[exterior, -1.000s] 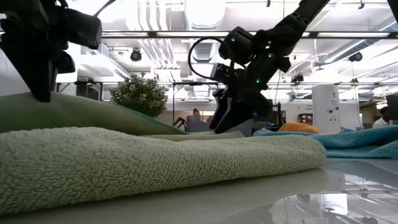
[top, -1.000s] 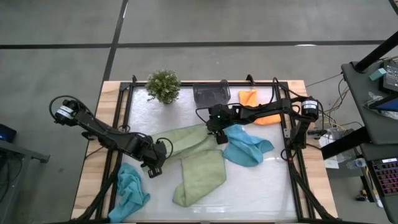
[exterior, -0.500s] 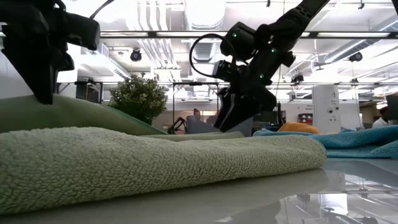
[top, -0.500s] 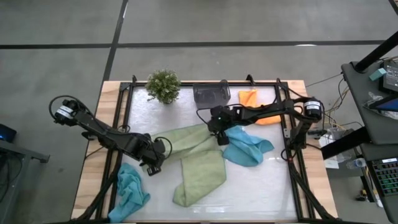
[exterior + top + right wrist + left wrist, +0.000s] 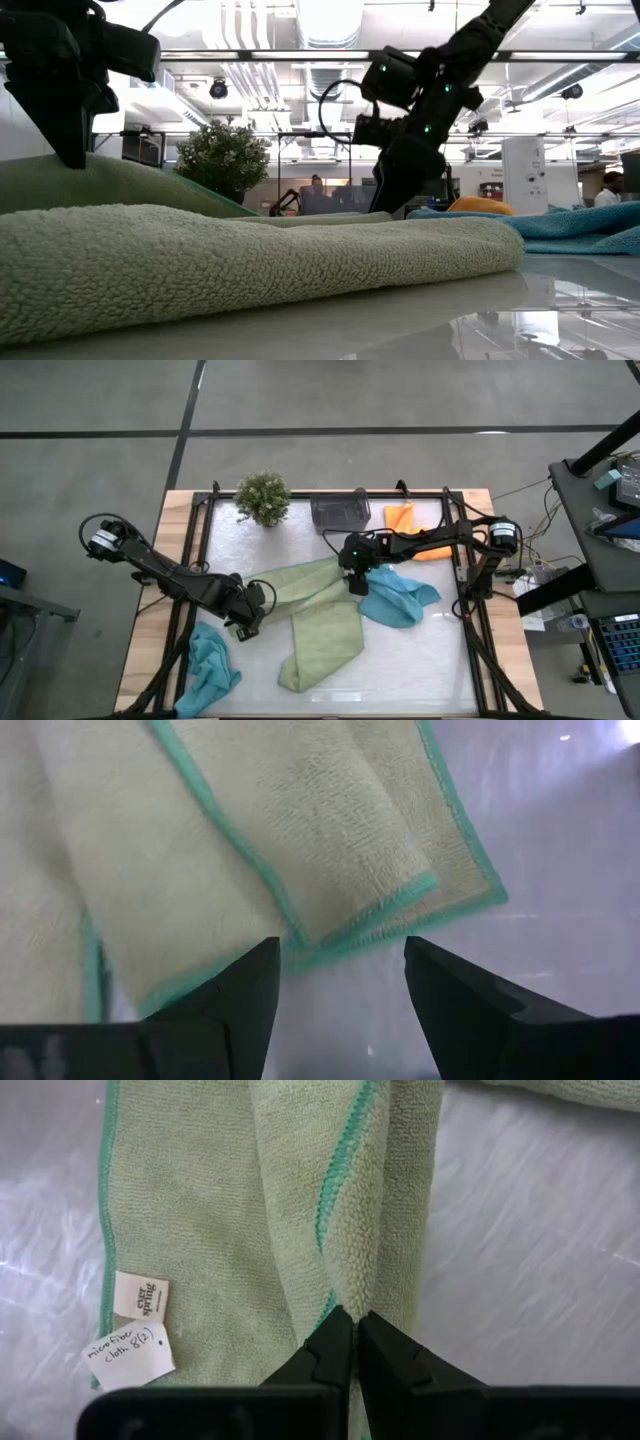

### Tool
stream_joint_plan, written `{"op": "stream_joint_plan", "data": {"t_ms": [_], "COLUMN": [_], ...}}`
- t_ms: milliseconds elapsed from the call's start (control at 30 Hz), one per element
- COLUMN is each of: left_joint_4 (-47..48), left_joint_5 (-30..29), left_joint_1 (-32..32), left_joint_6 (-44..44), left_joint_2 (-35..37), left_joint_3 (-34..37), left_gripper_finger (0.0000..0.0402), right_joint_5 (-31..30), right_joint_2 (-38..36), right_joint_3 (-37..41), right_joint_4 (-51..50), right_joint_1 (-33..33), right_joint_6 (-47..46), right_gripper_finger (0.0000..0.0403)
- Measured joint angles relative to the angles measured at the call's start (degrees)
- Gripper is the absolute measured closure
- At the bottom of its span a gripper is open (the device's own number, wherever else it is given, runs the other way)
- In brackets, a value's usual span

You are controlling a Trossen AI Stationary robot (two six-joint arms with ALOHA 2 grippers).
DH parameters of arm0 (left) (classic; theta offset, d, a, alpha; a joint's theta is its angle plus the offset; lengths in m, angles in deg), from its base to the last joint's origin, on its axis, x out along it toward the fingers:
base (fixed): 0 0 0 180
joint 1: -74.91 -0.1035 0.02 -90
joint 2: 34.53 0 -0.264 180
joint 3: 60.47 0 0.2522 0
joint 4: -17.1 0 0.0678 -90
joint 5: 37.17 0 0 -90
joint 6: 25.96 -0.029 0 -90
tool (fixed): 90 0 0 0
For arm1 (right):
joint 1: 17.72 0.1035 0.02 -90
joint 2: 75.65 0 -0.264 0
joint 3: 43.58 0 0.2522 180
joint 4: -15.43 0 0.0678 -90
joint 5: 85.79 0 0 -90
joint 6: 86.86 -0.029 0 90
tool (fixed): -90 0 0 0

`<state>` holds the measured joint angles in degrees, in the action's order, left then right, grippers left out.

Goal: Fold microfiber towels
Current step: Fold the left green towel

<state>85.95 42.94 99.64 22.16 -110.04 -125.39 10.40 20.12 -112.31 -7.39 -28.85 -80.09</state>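
The left hand (image 5: 250, 622) is clenched on a bunched edge of 1 light green towel (image 5: 290, 582) lying across the counter (image 5: 420, 660), likely anchoring that side for a fold. The right hand (image 5: 358, 586) hovers released above the towel's far corner, seemingly lining up to pinch it. A second green towel (image 5: 320, 645) lies overlapping nearby.
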Motion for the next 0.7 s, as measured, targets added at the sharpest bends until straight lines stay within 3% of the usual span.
{"op": "stream_joint_plan", "data": {"t_ms": [333, 633, 700], "left_joint_4": [-0.1, -0.1, 0.0], "left_joint_5": [0.0, 0.0, 0.0], "left_joint_1": [0.0, 0.0, 0.0], "left_joint_6": [0.0, -0.4, -0.4], "left_joint_2": [0.0, 0.0, 0.0], "left_joint_3": [0.0, 0.0, 0.0], "left_gripper_finger": [0.0402, 0.0402, 0.0402], "right_joint_5": [6.4, 6.3, 7.4], "right_joint_2": [1.5, 1.1, -0.3], "right_joint_3": [0.4, 0.4, 0.4], "right_joint_4": [6.4, 6.1, 5.5], "right_joint_1": [0.1, 0.1, 0.1], "right_joint_6": [-2.5, -2.2, -2.2], "right_gripper_finger": [0.0252, 0.0381, 0.0388]}}
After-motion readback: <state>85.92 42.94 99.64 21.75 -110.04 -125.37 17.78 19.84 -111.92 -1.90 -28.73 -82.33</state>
